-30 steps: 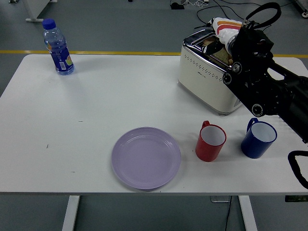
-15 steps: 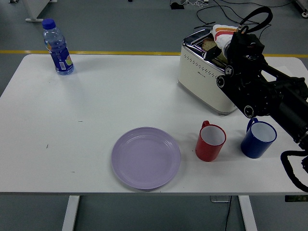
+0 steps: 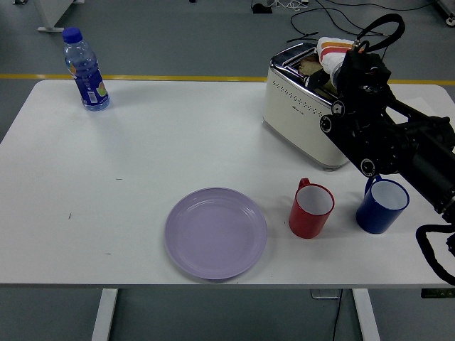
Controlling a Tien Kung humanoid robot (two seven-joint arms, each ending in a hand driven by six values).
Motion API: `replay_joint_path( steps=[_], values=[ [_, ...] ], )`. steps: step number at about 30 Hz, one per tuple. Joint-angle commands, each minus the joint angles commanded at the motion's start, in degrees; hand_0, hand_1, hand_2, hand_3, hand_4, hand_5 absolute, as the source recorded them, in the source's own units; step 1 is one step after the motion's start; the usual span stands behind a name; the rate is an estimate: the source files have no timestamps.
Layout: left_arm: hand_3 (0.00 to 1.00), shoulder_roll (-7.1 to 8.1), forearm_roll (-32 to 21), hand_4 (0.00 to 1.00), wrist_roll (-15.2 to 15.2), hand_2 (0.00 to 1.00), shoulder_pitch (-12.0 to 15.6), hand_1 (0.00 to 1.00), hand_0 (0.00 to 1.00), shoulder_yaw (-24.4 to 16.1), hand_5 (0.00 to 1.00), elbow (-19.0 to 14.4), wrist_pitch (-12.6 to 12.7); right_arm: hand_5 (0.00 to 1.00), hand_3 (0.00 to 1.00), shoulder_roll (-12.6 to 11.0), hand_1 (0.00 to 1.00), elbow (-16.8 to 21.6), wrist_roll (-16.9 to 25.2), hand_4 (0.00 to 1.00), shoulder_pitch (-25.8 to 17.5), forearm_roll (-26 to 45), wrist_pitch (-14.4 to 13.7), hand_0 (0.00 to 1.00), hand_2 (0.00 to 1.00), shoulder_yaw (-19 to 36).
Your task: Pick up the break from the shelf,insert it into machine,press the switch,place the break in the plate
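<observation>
- Since half a second ago the right hand (image 3: 340, 58) has edged slightly rightward over the toaster's top; everything else on the table lies as before.
- The wide white rectangular table (image 3: 142, 149) carries all the items.
- The black right arm (image 3: 398, 145) reaches in from the right edge, crossing in front of the toaster's right end and hiding it.
- The cream and chrome toaster (image 3: 302, 114) stands at the far right.
- The round lilac plate (image 3: 215, 232) lies bare near the front edge.
- The blue mug (image 3: 382, 206) sits just beside the arm; the red mug (image 3: 311, 209) stands left of it.
- The clear water bottle with a blue cap (image 3: 84, 69) stands upright at the far left corner.
- The brown bread slice (image 3: 311, 65) sits in the toaster's slot, right by the hand; whether the fingers grip it cannot be told.
</observation>
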Motion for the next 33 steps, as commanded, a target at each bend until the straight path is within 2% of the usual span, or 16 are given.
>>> replay_joint_path(
  steps=[4, 5, 10, 11, 17, 22, 23, 27, 33],
  values=[
    [0.603, 0.00, 0.20, 0.318, 0.03, 0.594, 0.05, 0.568, 0.651, -0.15, 0.964, 0.00, -0.03, 0.190, 0.514, -0.03, 0.314, 0.23, -0.11, 0.620, 0.02, -0.14, -0.14, 0.287, 0.391, 0.03],
    [0.603, 0.00, 0.24, 0.317, 0.03, 0.594, 0.08, 0.568, 0.651, -0.17, 0.963, 0.00, -0.04, 0.057, 0.507, -0.04, 0.306, 0.31, -0.12, 0.491, 0.03, -0.26, -0.19, 0.222, 0.389, 0.06],
    [0.603, 0.05, 0.38, 0.317, 0.07, 0.594, 0.10, 0.568, 0.651, -0.22, 0.963, 0.00, -0.09, 0.057, 0.507, -0.10, 0.306, 0.46, -0.24, 0.491, 0.14, -0.89, -0.10, 0.222, 0.389, -0.05],
    [0.602, 0.06, 0.28, 0.319, 0.05, 0.594, 0.09, 0.568, 0.651, -0.18, 0.966, 0.00, -0.07, 0.003, 0.500, -0.17, 0.296, 0.47, -0.22, 0.456, 0.13, -0.96, -0.20, 0.226, 0.381, -0.03],
    [0.603, 0.11, 0.12, 0.318, 0.01, 0.594, 0.03, 0.568, 0.651, -0.12, 0.964, 0.00, -0.03, 0.002, 0.498, -0.75, 0.293, 1.07, -0.10, 0.434, 0.08, -0.96, -0.98, 0.240, 0.378, 0.31],
    [0.603, 0.16, -0.10, 0.318, -0.03, 0.594, -0.10, 0.568, 0.651, -0.04, 0.964, 0.00, 0.00, 0.002, 0.498, -2.26, 0.293, 3.31, -0.06, 0.434, -0.09, -0.50, -1.92, 0.240, 0.378, 1.18],
    [0.603, 0.19, -0.28, 0.318, -0.06, 0.594, -0.14, 0.568, 0.651, 0.08, 0.965, 0.00, 0.01, 0.002, 0.498, -3.09, 0.286, 4.52, -0.07, 0.404, -0.17, -0.35, -2.30, 0.243, 0.374, 1.59],
    [0.603, 0.22, -0.49, 0.318, -0.10, 0.594, -0.15, 0.568, 0.651, 0.11, 0.965, 0.00, 0.04, 0.002, 0.498, -4.80, 0.286, 7.25, -0.13, 0.404, -0.36, -0.07, -2.81, 0.243, 0.374, 2.55],
    [0.603, 0.28, -0.72, 0.319, -0.10, 0.595, -0.14, 0.568, 0.650, 0.22, 0.966, 0.00, 0.04, 0.002, 0.497, -8.98, 0.280, 14.06, -0.46, 0.393, -0.93, 0.04, -3.30, 0.238, 0.368, 5.06]
  ],
)
